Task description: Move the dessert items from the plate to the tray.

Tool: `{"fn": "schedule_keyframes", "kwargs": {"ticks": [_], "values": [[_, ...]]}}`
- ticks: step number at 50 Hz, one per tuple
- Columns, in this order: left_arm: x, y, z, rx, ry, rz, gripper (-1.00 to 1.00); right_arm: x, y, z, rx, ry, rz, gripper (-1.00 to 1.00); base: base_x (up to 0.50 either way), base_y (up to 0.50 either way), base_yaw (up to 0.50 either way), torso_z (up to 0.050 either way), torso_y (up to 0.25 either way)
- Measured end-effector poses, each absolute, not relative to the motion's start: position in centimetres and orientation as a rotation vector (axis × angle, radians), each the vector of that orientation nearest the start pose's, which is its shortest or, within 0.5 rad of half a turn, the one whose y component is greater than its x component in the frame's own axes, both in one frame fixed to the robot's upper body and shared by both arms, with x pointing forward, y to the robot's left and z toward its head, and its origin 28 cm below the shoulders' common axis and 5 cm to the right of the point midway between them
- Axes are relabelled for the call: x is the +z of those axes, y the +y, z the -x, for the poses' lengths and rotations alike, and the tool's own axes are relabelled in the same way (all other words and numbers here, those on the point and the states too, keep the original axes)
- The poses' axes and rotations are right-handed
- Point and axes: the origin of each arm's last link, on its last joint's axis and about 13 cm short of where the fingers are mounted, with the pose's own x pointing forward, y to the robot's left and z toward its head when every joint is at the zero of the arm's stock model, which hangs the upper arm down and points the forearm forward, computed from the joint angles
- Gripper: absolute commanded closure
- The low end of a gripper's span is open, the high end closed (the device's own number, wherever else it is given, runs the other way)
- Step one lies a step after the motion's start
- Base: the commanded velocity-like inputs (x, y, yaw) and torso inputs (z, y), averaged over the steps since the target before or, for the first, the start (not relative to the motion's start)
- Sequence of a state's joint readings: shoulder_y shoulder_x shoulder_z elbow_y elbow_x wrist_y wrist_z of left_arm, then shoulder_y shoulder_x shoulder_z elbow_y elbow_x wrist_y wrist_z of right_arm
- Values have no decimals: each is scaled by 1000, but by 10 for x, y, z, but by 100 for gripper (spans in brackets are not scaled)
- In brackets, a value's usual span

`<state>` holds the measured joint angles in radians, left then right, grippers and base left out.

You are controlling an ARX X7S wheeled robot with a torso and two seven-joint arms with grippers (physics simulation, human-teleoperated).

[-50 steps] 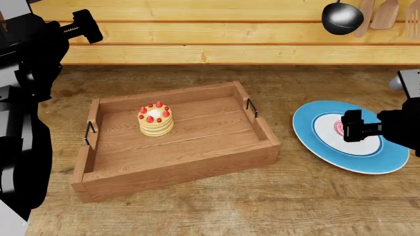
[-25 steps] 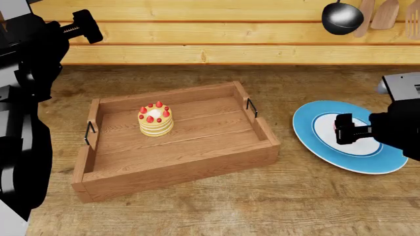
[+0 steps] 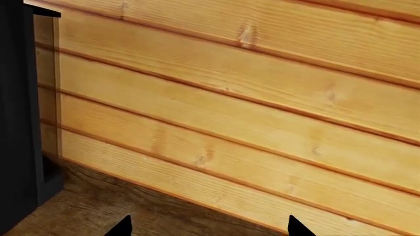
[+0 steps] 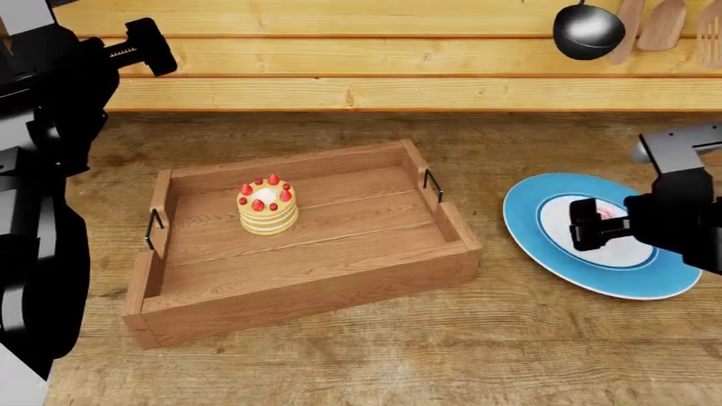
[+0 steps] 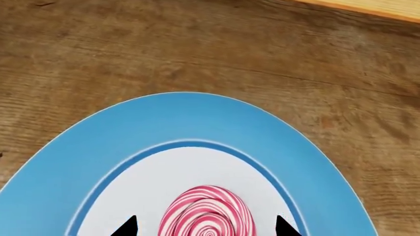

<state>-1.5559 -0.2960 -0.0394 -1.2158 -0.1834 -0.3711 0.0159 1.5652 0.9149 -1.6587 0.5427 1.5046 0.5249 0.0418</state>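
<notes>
The strawberry layer cake (image 4: 269,208) stands upright inside the brown wooden tray (image 4: 304,292), toward its left end. The pink-and-white swirl lollipop (image 5: 206,214) lies on the white centre of a blue-rimmed plate (image 4: 542,245) to the right of the tray; the plate's blue rim also shows in the right wrist view (image 5: 131,132). My right gripper (image 4: 589,224) hovers over the plate, open, with its fingertips either side of the lollipop head (image 5: 204,227). The stick is hidden. My left gripper (image 4: 152,44) is raised at the far left by the wall, open and empty (image 3: 208,228).
A plank wall (image 4: 361,51) runs along the back of the wooden counter. A black ladle (image 4: 587,28) and wooden spatulas (image 4: 661,24) hang at the upper right. A dark upright panel (image 3: 16,113) stands beside the left gripper.
My right gripper has shifted left over the plate and now covers the lollipop in the head view. The cake, tray and left arm have not moved.
</notes>
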Motion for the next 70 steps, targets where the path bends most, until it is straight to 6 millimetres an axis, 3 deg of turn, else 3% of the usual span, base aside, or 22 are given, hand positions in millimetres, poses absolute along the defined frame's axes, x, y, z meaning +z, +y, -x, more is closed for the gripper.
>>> {"fn": "schedule_keyframes", "kwargs": {"ticks": [57,58,70], "values": [[287,325,-420,217,1,204,-100,199,-282,-339,50,605,115,-100,0,0,0,0,0],[287,325,-420,217,1,204,-100,199,-282,-339,50,605,114,100,0,0,0,0,0],[287,325,-420,218,1,204,-100,197,-284,-340,35,602,109,100,0,0,0,0,0]]}}
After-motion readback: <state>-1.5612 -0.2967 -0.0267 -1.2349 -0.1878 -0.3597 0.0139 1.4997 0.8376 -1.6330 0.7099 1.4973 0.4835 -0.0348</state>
